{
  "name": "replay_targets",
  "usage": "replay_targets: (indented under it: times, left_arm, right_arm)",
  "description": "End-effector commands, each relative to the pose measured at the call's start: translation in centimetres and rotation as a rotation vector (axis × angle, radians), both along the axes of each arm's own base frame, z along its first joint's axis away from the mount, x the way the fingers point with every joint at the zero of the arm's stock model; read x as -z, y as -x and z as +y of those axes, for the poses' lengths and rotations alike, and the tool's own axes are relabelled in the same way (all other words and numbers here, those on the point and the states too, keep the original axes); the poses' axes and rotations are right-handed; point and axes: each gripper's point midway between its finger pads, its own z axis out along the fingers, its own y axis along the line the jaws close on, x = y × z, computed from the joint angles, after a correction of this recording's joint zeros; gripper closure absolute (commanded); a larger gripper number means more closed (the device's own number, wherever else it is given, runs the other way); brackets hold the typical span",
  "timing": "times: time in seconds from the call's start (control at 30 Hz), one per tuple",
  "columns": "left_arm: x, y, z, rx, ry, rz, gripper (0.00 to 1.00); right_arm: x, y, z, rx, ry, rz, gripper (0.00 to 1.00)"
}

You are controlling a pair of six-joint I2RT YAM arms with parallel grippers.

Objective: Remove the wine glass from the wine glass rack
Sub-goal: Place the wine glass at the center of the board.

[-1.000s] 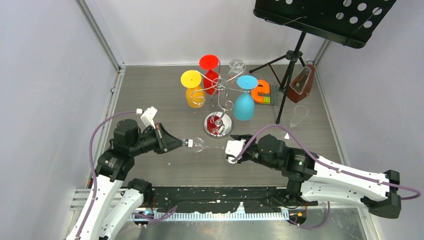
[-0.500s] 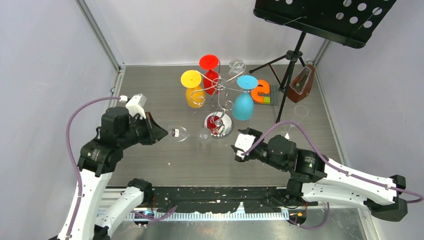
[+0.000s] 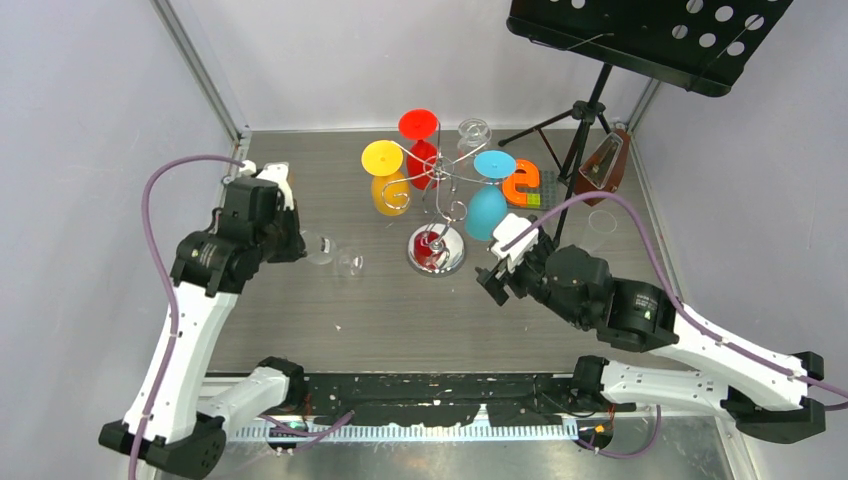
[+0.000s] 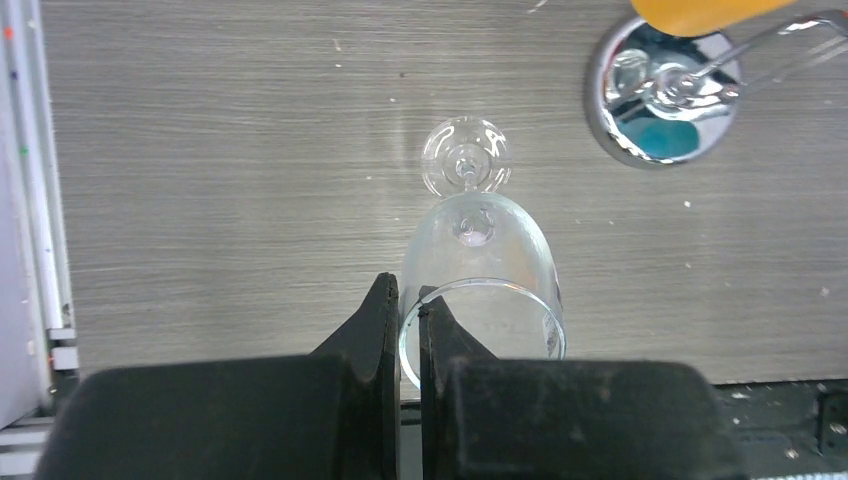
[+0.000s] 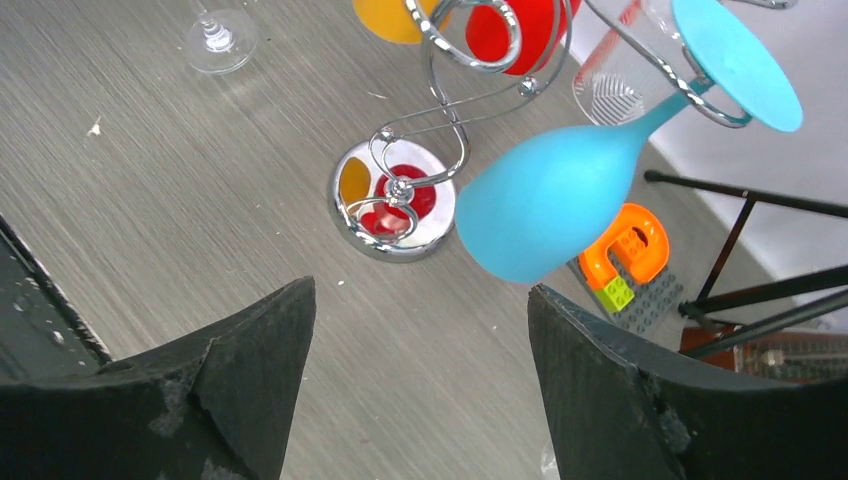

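My left gripper is shut on the rim of a clear wine glass, left of the rack. In the left wrist view the fingers pinch the rim of the glass, one inside and one outside, with its foot low over the table. The chrome wine glass rack stands mid-table and carries a yellow glass, a red glass, a blue glass and a clear glass. My right gripper is open and empty, right of the rack's base.
A black music stand stands at the back right, with a brown metronome and an orange toy on a grey plate beside it. Another clear glass stands on the table at the right. Walls close in both sides.
My left arm has carried the clear glass left and back, away from the rack. My right gripper has moved back and right, toward the rack, still open.
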Motion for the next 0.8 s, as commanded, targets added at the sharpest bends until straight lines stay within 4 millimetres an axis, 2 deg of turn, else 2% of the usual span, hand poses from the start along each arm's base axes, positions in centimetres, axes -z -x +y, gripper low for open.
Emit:
replay_targets:
  times: [0.0, 0.1, 0.27, 0.77]
  left_arm:
    - [-2.1, -2.8, 1.6, -0.061, -0.098, -0.083, 1.0]
    - [-2.1, -4.0, 2.1, -0.075, -0.147, -0.063, 1.0]
    - [-1.8, -6.3, 3.0, -0.102, -0.18, -0.032, 1.0]
    - [-0.2, -13.3, 6.2, -0.182, -0.149, 0.046, 1.0]
  right_arm:
    - [0.7, 0.3, -0.7, 0.057, -0.013, 0.127, 0.16]
    - [1.2, 0.2, -1.2, 0.087, -0.036, 0.166, 0.16]
    - [2.0, 1.5, -0.9, 0.015, -0.072, 0.22, 0.16]
    - [4.5, 3.8, -0.4, -0.026, -0.157, 0.352, 0.18]
